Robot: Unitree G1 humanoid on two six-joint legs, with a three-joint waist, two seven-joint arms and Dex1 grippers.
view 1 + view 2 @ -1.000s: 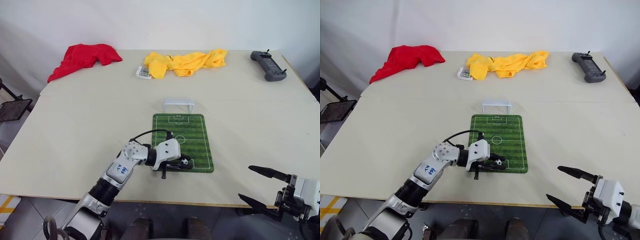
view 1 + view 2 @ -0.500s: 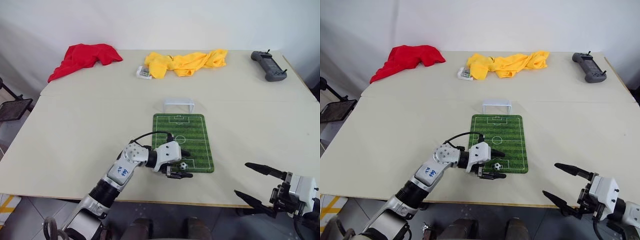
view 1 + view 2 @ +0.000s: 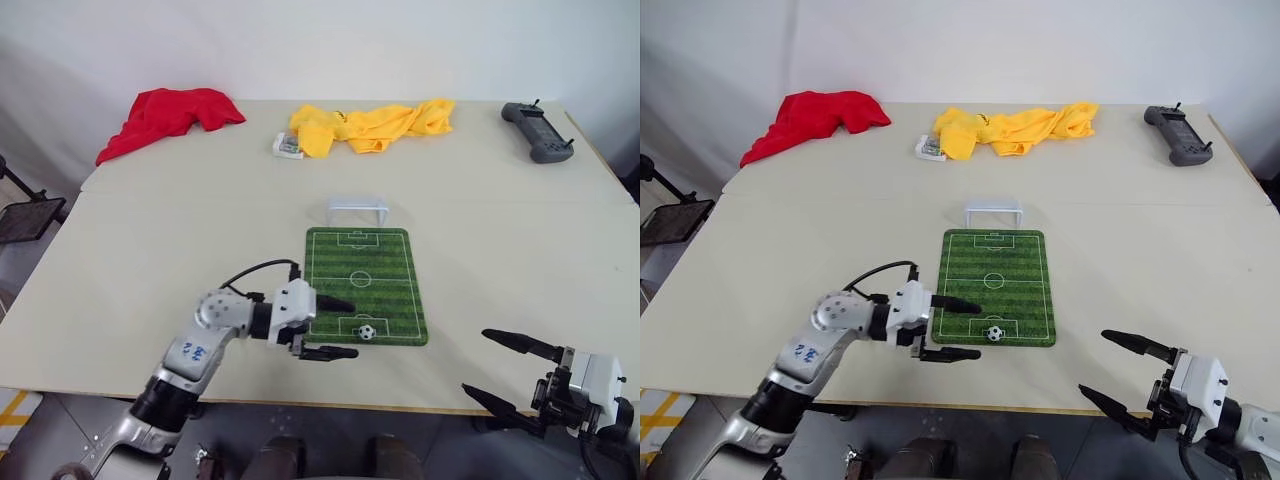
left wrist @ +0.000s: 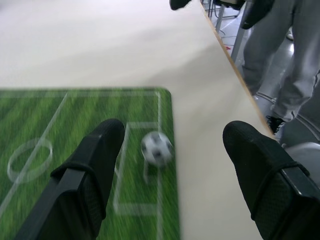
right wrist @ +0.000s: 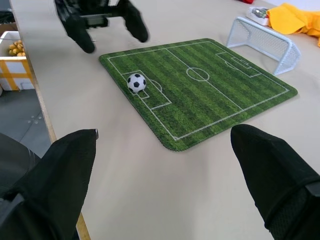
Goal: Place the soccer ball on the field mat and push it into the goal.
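One soccer ball (image 3: 367,331), one field mat (image 3: 365,284), one goal (image 3: 358,209) on the bench (image 3: 180,250).
Ball lies free on the mat's near end, inside the penalty box; goal beyond the far end. My left fingers (image 3: 335,305) spread wide just beside the ball, holding nothing. My right fingers (image 3: 512,343) wide, empty, off the bench's near edge.

Test room, plain table (image 3: 150,260), white wall (image 3: 300,40)
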